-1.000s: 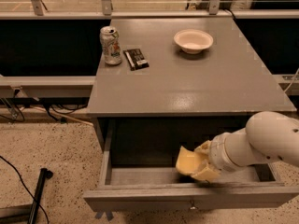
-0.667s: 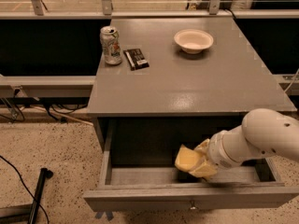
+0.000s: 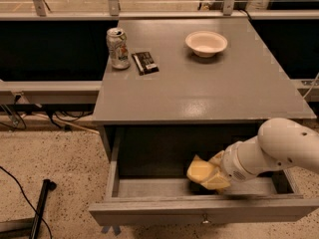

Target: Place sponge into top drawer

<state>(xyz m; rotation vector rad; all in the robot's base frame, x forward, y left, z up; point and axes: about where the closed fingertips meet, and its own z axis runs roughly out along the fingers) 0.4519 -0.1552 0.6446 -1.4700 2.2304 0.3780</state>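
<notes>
Placement of sponge, release stage. We see the gripper [image 3: 208, 177] reaching from the right into the open top drawer [image 3: 149, 188]. It is opening on the sponge [image 3: 198, 169], releasing the block at its right-hand part while the left part juts free. The sponge hangs inside the drawer, right of centre and near the front wall, with a dark shadow under it. We cannot tell whether its lower edge touches the drawer floor.

We judge the task nearly done, with only the rest of the release and the retreat left. To do this well, we would lower the sponge until it rests flat on the floor before fully letting go, since soft foam dropped from a tilt may bounce or roll toward the front wall. The jaws should part fully so the foam does not cling to one side and get dragged out. The arm [image 3: 279, 151] crosses the drawer's right front corner, so we would withdraw it upward and to the right, clear of the rim and the overhanging table [image 3: 199, 88]. The can [image 3: 118, 48] and dark packet [image 3: 145, 62] stand close together on top, with the bowl apart.
</notes>
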